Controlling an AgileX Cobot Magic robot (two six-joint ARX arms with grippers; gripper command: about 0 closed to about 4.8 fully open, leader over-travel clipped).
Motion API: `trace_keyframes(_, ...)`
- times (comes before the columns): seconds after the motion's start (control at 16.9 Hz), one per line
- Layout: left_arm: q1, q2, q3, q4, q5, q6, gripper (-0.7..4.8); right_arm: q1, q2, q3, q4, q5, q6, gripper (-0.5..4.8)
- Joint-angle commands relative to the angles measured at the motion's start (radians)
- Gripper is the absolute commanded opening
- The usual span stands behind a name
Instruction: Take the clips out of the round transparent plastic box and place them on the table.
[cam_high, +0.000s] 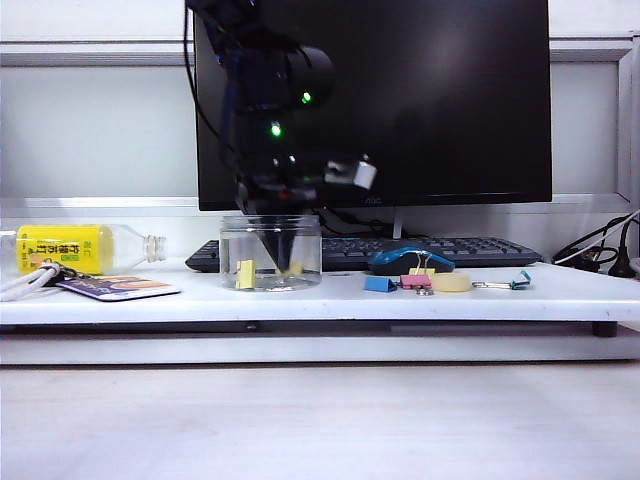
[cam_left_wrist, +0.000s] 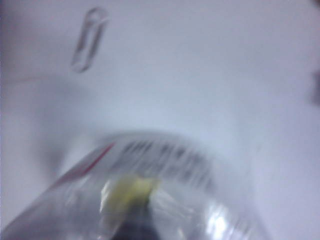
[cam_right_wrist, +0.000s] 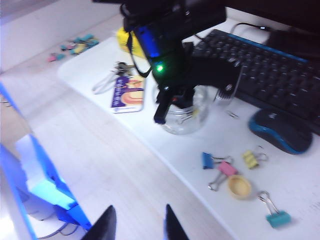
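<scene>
**Left gripper down inside the jar, right gripper waiting part open**

Centre of the exterior view: the white table (cam_high: 330, 297) runs edge to edge, a black monitor (cam_high: 440, 100) filling the wall behind it and a black keyboard (cam_high: 440, 250) at its foot. Pale wood-grain surface (cam_high: 320, 420) spreads across the bottom. At left lies a clear bottle with a yellow label (cam_high: 70, 248), with a printed card (cam_high: 120, 287) just in front.

The round transparent plastic box (cam_high: 270, 252) stands left of centre on the table, and the left gripper (cam_high: 281, 262) reaches straight down into it, fingers drawn together. Pale-yellow clips (cam_high: 245, 274) sit on the jar's floor; one yellow patch shows right at the fingertips, but whether it is pinched, I cannot tell through the plastic.

Right of the jar: a blue-and-black mouse (cam_high: 410, 258), a blue clip (cam_high: 379, 284), a pink clip (cam_high: 415, 282), a tape roll (cam_high: 451, 282), a teal clip (cam_high: 520, 281).

The left wrist view is heavily blurred: jar rim, a yellow smear, dark fingertips cut off at the bottom edge.

In the right wrist view's bottom edge, the right gripper (cam_right_wrist: 136, 222) hangs over the wood-grain surface, jaws part open, holding nothing.
</scene>
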Motion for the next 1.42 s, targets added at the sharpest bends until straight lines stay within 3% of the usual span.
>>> trace_keyframes(0.06,-0.003,-0.045,0.005,0.006,-0.005,-0.006,-0.05,0.001,-0.003,0.003,0.017,-0.009,-0.002,1.26)
trace_keyframes(0.71,-0.003,-0.159,0.005,-0.020,0.014,-0.043,-0.05,0.001,-0.004,-0.007,0.018,-0.010,-0.002,1.26)
trace_keyframes(0.77,0.001,-0.153,0.003,-0.021,0.071,-0.082,0.08,0.001,-0.004,-0.007,0.017,-0.010,-0.002,1.26)
trace_keyframes(0.83,0.004,-0.148,0.003,-0.018,0.103,-0.111,0.71,0.001,-0.004,-0.007,0.017,-0.010,-0.002,1.26)
trace_keyframes(0.89,0.005,-0.143,0.003,-0.012,0.114,-0.135,0.90,0.001,-0.004,-0.007,0.017,-0.010,-0.002,1.26)
trace_keyframes(1.06,0.011,-0.117,0.003,-0.018,0.150,-0.185,0.90,0.001,-0.004,-0.007,0.017,-0.010,-0.002,1.26)
trace_keyframes(1.18,0.012,-0.079,0.003,-0.034,0.145,-0.187,1.45,0.001,-0.005,-0.007,0.017,-0.010,-0.002,1.26)
trace_keyframes(1.42,0.012,-0.044,0.003,-0.034,0.077,-0.179,1.53,0.001,-0.006,-0.007,0.017,-0.009,-0.002,1.26)
